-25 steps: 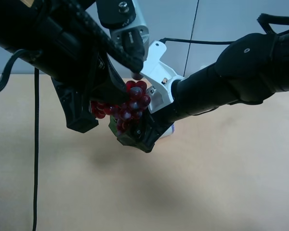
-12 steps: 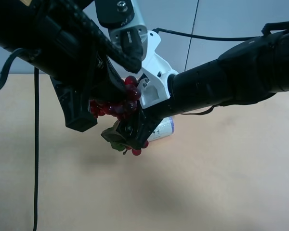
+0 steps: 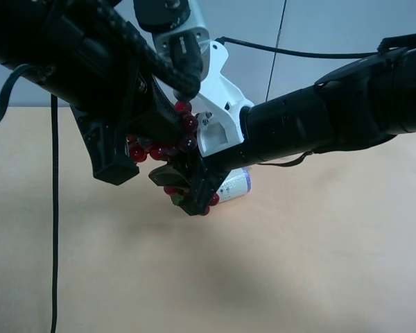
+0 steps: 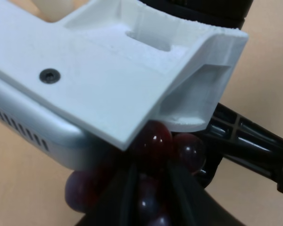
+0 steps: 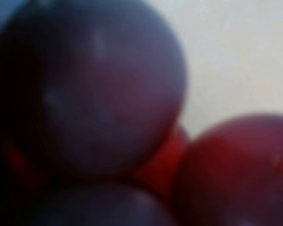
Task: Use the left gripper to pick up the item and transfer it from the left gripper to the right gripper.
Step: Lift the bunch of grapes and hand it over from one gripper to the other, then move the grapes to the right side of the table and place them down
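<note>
The item, a bunch of dark red and purple grapes (image 3: 183,133), hangs in the air between the two arms. My left gripper (image 3: 159,142), with the silver-grey rounded part, is the arm at the exterior high view's left. In the left wrist view its black fingers (image 4: 128,188) are closed on the grapes (image 4: 154,141). My right gripper (image 3: 187,189), with the white angular bracket (image 3: 218,114), is pushed in among the grapes from the right. Grapes (image 5: 104,89) fill the right wrist view, so its jaws are hidden. The white bracket (image 4: 113,75) covers the upper left and middle of the left wrist view.
A wrapped roll with a purple end (image 3: 236,183) lies on the tan table (image 3: 319,263) just behind the right gripper. A black cable (image 3: 53,222) hangs down at the exterior high view's left. A grey wall stands at the back.
The right gripper has pushed further left and up into the bunch. The grapes have shifted and spread, with a few now dangling below its fingers. The left gripper has held its place.
</note>
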Robot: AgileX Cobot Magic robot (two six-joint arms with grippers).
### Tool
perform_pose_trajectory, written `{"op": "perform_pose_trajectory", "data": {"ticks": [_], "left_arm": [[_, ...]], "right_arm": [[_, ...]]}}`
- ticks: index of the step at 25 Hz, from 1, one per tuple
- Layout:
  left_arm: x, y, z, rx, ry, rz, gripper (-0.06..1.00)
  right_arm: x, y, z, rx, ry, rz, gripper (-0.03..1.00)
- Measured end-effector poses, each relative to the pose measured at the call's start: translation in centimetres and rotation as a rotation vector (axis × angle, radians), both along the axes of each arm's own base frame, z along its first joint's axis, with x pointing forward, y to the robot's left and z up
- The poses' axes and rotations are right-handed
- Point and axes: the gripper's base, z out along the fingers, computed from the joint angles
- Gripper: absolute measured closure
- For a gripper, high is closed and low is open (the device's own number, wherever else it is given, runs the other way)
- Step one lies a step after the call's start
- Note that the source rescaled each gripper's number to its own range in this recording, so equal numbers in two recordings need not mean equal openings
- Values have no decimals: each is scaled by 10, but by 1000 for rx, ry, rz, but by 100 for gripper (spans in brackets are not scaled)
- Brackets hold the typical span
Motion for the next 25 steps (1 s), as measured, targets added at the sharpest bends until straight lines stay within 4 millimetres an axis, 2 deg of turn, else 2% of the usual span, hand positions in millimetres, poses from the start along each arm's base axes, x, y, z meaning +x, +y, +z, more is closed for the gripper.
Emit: {"op": "perform_pose_trajectory", "data": {"ticks": [3,5,7,10,12,15,20,25], "left_arm": [[0,0,0,-2,-1,0,94],[0,0,0,-7,-3,0,87],[0,-1,1,-23,1,2,59],[1,-2,2,-38,-4,6,10],[1,-2,2,-40,-4,6,0],[0,-2,2,-34,1,6,-4],[-3,4,-2,39,38,11,-5],[-8,25,8,107,18,101,-5]], "right_arm": [[0,0,0,0,0,0,94],[0,0,0,-1,-1,-1,94],[0,0,0,4,3,-3,94],[0,0,0,8,7,-5,94],[0,0,0,8,6,-4,94],[0,0,0,8,6,-4,95],[0,0,0,7,6,-4,96],[0,0,0,7,6,-4,96]]}}
